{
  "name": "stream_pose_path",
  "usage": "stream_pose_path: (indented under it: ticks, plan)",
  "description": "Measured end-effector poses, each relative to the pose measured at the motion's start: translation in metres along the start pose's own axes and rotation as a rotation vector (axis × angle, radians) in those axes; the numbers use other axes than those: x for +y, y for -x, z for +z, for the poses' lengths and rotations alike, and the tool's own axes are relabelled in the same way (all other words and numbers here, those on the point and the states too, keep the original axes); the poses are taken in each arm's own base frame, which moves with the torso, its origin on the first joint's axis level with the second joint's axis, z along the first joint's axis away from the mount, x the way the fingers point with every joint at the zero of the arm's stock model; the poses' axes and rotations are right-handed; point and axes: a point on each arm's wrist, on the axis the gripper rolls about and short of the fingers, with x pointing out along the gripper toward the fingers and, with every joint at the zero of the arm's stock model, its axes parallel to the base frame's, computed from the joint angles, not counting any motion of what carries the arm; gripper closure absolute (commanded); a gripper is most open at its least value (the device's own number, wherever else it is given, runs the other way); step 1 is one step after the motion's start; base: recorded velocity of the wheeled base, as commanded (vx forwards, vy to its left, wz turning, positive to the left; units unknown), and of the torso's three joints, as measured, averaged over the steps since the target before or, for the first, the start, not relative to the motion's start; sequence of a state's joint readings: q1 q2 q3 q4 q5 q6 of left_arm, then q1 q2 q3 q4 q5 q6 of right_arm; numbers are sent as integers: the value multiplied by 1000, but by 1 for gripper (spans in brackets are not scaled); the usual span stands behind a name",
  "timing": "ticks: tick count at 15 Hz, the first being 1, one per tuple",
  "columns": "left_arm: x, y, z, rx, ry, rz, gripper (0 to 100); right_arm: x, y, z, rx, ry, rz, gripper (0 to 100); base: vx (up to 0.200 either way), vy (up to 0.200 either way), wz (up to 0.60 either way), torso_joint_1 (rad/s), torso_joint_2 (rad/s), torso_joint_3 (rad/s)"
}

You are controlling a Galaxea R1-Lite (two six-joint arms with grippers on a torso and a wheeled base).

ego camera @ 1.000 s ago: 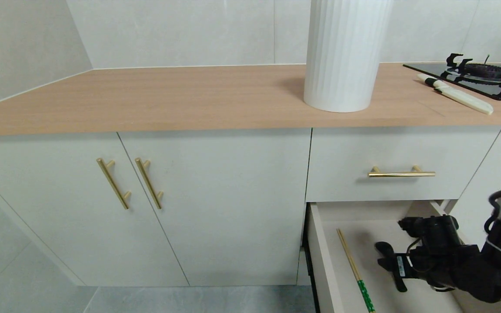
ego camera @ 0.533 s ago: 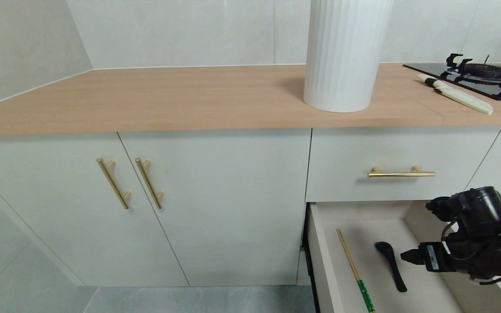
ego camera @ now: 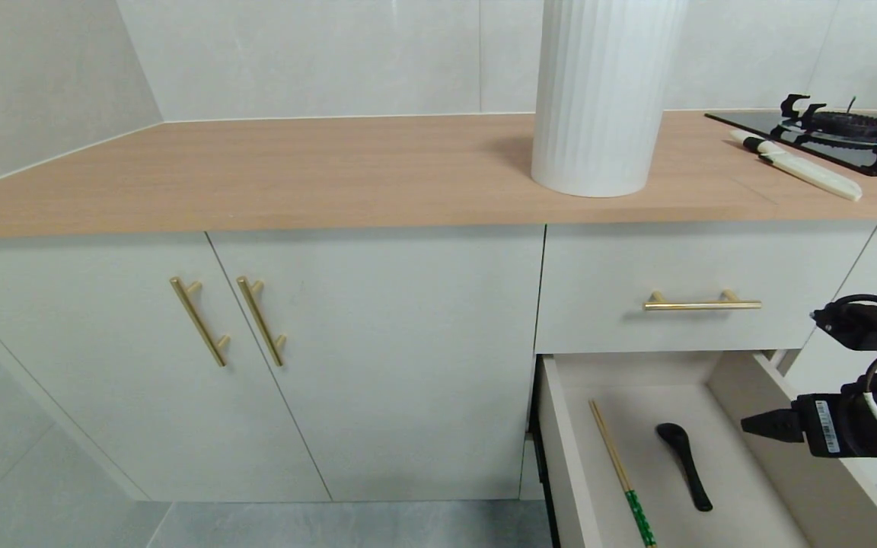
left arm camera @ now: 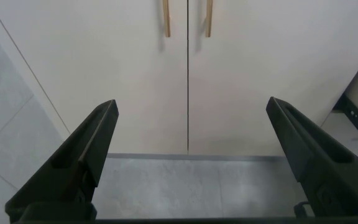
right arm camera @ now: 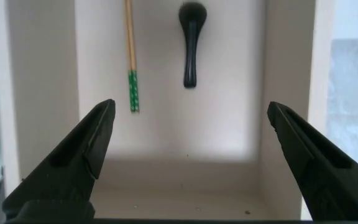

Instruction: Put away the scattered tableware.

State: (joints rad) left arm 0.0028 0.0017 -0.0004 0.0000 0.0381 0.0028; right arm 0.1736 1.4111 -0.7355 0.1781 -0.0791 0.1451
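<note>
The lower drawer stands pulled out. On its floor lie a pair of wooden chopsticks with green ends and a black spoon, side by side and apart. My right gripper hovers open over the drawer's right wall, holding nothing. From the right wrist view, the spoon and chopsticks lie beyond my open right gripper inside the drawer. A cream-bladed knife rests on the countertop beside the stove. My left gripper is open and empty, low before the cabinet doors.
A tall white ribbed cylinder stands on the wooden countertop. A black stove sits at the far right. Above the open drawer is a shut drawer with a gold handle. Two cabinet doors with gold handles are on the left.
My right gripper was down at the black spoon in the drawer; it has let go and pulled up and to the right. The spoon stays on the drawer floor.
</note>
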Motion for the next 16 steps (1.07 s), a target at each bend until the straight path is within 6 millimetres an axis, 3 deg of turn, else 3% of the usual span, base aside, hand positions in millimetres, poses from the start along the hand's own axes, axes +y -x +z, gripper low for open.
stream_pose_path:
  ticks: [9, 16]
  plan:
    - [0, 0, 0, 0, 7, 1, 0, 12, 15, -11, 61, 60, 39, 0, -200, 0, 0, 3, 3, 3]
    - [0, 0, 0, -1, 7, 1, 0, 25, 11, -26, 269, 151, 49, 0, 0, 0, 0, 0, 0, 0]
